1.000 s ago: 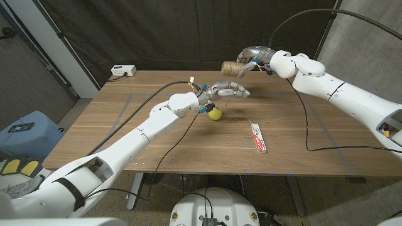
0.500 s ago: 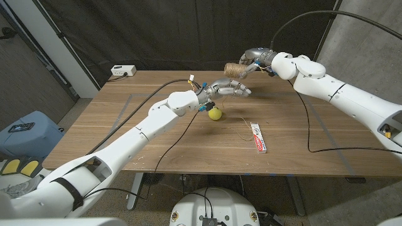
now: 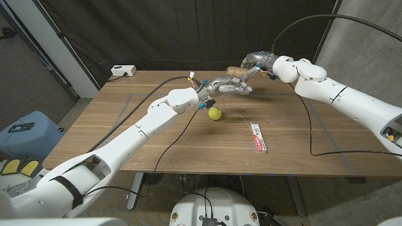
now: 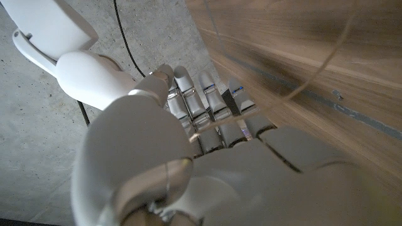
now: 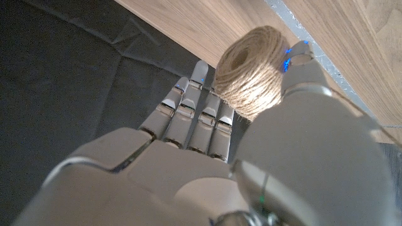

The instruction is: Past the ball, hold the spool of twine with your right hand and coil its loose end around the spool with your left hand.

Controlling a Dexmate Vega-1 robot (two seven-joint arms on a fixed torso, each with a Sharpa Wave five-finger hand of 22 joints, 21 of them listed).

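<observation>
My right hand (image 3: 255,62) grips the spool of tan twine (image 3: 236,70) above the table's far edge, past the yellow ball (image 3: 215,113). In the right wrist view the spool (image 5: 250,73) sits between the thumb and fingers of that hand (image 5: 207,163). My left hand (image 3: 228,85) hovers just in front of the spool, fingers stretched toward it. In the left wrist view a thin strand of twine (image 4: 314,75) curves down to the fingers of the left hand (image 4: 207,144), which appear to hold it. The strand's tail (image 3: 242,125) trails to the table right of the ball.
A red and white toothpaste box (image 3: 258,137) lies right of the ball. A white power box (image 3: 123,71) sits at the wooden table's (image 3: 125,125) far left corner. Black cables (image 3: 308,125) cross the tabletop on both sides.
My left hand has barely moved. The right hand has shifted the spool slightly to the right.
</observation>
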